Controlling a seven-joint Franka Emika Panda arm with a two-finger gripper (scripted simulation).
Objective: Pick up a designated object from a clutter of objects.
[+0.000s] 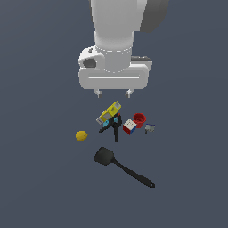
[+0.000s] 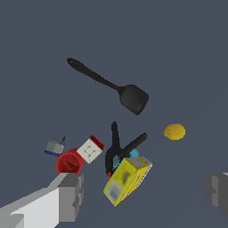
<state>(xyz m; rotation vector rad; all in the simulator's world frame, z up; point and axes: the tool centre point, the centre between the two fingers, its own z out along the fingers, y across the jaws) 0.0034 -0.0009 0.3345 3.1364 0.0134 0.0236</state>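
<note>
The small red cup (image 1: 139, 119) stands in the clutter, next to the multicoloured cube (image 1: 129, 127). In the wrist view the red cup (image 2: 69, 163) sits just beyond one grey fingertip (image 2: 71, 196). My gripper (image 1: 114, 93) hangs open and empty above and behind the clutter; the gripper (image 2: 144, 191) shows its two fingers wide apart. The yellow box (image 1: 109, 112) leans on the black clamp (image 1: 113, 126). A tiny grey-blue piece (image 1: 149, 129) lies at the exterior view's right of the cup.
A yellow lemon (image 1: 81, 136) lies apart at the exterior view's left. A black spatula (image 1: 122, 167) lies in front of the clutter, handle toward the exterior view's right. The surface is plain dark grey.
</note>
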